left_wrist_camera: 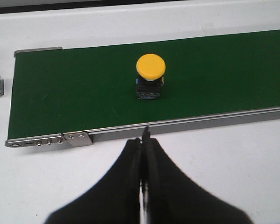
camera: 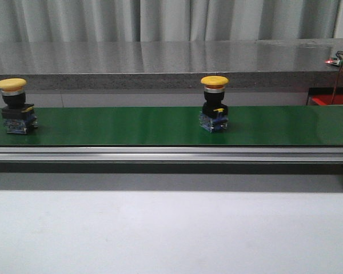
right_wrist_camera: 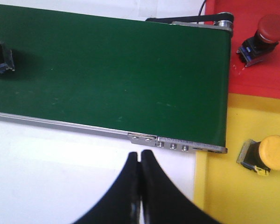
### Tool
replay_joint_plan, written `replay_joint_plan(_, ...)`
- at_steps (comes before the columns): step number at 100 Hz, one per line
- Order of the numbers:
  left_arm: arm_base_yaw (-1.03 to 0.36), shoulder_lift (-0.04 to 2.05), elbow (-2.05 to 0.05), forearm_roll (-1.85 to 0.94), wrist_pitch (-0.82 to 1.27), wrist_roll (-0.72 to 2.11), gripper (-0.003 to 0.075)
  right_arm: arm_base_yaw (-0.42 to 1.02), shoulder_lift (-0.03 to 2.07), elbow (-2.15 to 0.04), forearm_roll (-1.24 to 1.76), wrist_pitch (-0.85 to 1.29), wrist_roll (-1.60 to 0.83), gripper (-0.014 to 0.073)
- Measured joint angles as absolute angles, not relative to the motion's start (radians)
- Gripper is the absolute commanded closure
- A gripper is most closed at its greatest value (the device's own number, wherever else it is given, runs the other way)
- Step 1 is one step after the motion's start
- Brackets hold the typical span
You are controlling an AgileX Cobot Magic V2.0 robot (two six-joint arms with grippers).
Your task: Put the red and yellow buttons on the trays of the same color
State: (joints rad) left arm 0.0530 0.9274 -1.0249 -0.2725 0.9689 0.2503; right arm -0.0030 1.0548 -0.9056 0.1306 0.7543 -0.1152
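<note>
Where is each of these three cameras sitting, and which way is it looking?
Front view: low, facing forward across the green belt at two yellow buttons; no robot parts show.
Left wrist view: on the left arm, looking down at the belt; closed left gripper shows.
Right wrist view: looks down at the belt end, red tray, yellow tray; closed right gripper shows.
All share the belt.

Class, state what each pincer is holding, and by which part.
Nothing is held: the left pincer and right pincer are both shut and empty, short of the conveyor belt.

Two buttons are set on the conveyor belt [camera: 131,125]: one button [camera: 15,106] at its left end, the other button [camera: 214,104] right of centre.
</note>
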Motion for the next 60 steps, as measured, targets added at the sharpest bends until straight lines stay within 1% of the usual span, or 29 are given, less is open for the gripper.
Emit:
replay_joint_plan(42,0.053,0.927,-1.025,-0.272,0.971,0.25,0.074,-0.003,1.055,-0.906,0.131,0.754,-0.115,0.0666)
replay_joint_plan(60,0.053,0.927,-1.025,-0.272,0.971,0.25,0.074,-0.003,1.097,-0.961,0.135,0.767,-0.12,0.0664)
